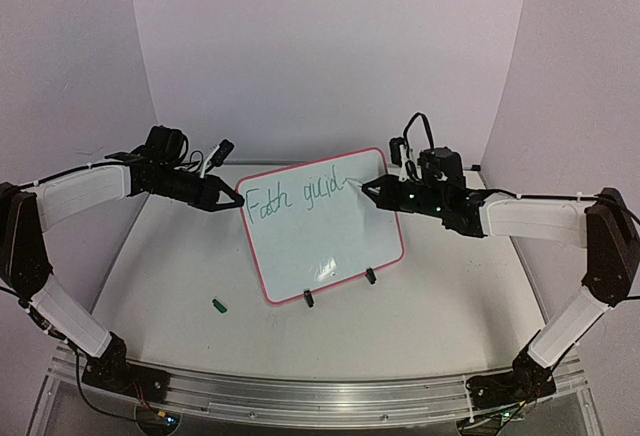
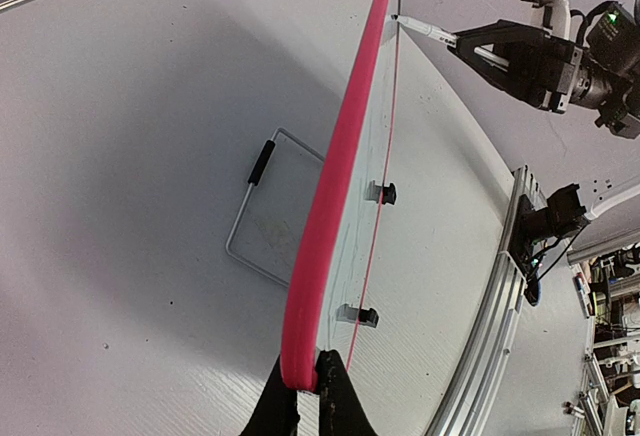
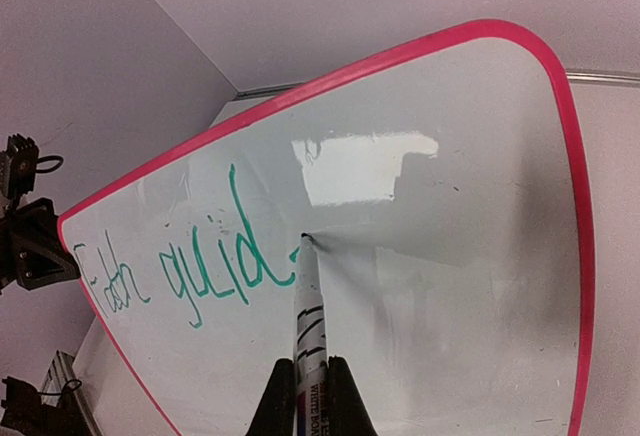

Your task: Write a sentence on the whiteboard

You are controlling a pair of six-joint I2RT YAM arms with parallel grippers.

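The whiteboard [image 1: 330, 246] with a pink-red rim stands tilted on two black clip feet in the middle of the table. Green cursive on it reads "Fath guid" [image 1: 292, 199] along the top; it also shows in the right wrist view [image 3: 215, 261]. My left gripper [image 1: 238, 199] is shut on the board's left rim [image 2: 305, 356]. My right gripper [image 1: 368, 188] is shut on a white marker [image 3: 308, 326], whose tip touches the board just right of the "d". The marker tip also shows in the left wrist view [image 2: 400, 20].
A small green marker cap [image 1: 219, 305] lies on the table left of the board. A wire stand [image 2: 262, 218] props the board from behind. A metal rail [image 1: 300, 396] runs along the near table edge. White walls close in behind and at the sides.
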